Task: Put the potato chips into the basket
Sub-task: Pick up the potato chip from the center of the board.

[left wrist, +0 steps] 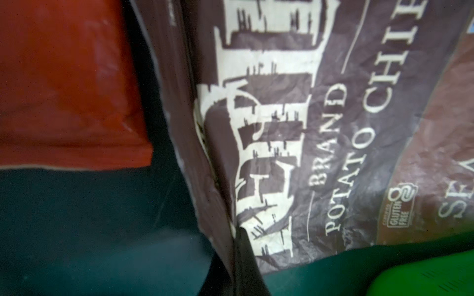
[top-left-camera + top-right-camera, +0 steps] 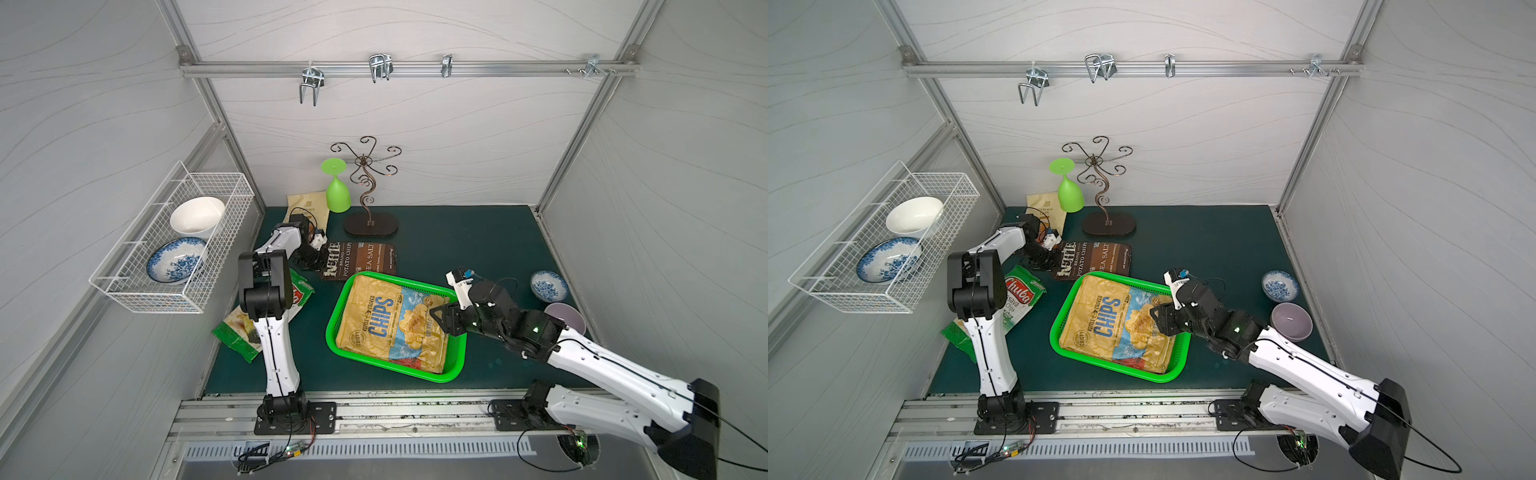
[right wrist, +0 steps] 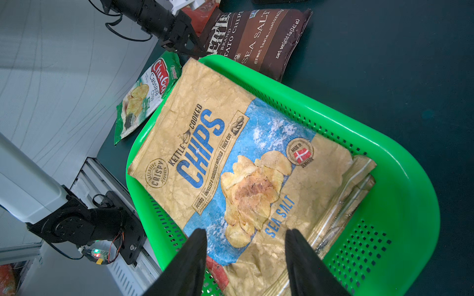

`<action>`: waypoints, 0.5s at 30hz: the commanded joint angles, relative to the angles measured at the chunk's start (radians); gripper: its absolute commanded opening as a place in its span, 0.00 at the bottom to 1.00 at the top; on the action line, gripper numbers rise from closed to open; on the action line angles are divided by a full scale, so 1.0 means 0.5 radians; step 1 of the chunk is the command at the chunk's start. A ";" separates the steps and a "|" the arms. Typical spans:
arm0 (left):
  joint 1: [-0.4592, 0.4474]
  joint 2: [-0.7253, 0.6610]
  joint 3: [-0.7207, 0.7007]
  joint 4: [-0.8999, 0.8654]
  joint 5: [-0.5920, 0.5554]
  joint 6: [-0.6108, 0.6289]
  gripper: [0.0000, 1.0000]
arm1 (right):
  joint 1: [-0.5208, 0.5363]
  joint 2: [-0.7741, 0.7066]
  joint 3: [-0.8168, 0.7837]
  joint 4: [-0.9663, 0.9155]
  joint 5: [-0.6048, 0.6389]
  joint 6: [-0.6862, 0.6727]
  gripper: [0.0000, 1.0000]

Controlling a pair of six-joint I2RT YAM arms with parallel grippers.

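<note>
Green goblet (image 2: 337, 198) beside scrollwork stand (image 2: 370, 224)

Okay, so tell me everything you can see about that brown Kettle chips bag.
The Kettle bag is dark brown, crinkled and puffy, with cream lettering: Kettle Brand Potato Chips, Sea Salt. It lies face up on the dark mat, outside the green basket and close against its far rim. The left gripper looks to have its jaws closed on the bag's sealed end.

Glossy perforated plastic basket (image 3: 410, 179); crinkled matt tan CHIPS bag (image 3: 179, 107) (paper-like); wire rack (image 2: 224, 208) of white-coated metal.
</note>
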 commanded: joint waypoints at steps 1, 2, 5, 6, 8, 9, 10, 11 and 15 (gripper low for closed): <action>0.004 -0.214 -0.011 -0.014 0.088 0.023 0.00 | -0.008 -0.036 -0.009 0.016 0.013 -0.001 0.53; 0.003 -0.265 -0.018 -0.020 0.114 0.023 0.00 | -0.008 -0.037 -0.010 0.021 0.013 0.003 0.53; 0.001 -0.406 -0.033 -0.050 0.201 0.029 0.00 | -0.008 -0.037 -0.015 0.021 0.016 0.002 0.53; 0.004 -0.450 -0.039 -0.057 0.232 0.029 0.00 | -0.008 -0.036 -0.013 0.022 0.017 0.002 0.53; 0.004 -0.540 -0.049 -0.080 0.323 0.032 0.00 | -0.008 -0.037 -0.016 0.030 0.023 0.001 0.53; 0.004 -0.583 -0.048 -0.090 0.362 0.033 0.00 | -0.008 -0.038 -0.018 0.034 0.021 0.001 0.53; 0.004 -0.622 -0.049 -0.102 0.400 0.030 0.00 | -0.008 -0.039 -0.018 0.034 0.022 0.002 0.53; 0.003 -0.657 -0.044 -0.113 0.443 0.026 0.00 | -0.008 -0.040 -0.020 0.037 0.019 0.002 0.53; -0.002 -0.767 0.017 -0.180 0.585 0.028 0.00 | -0.007 -0.038 -0.027 0.038 0.025 0.001 0.53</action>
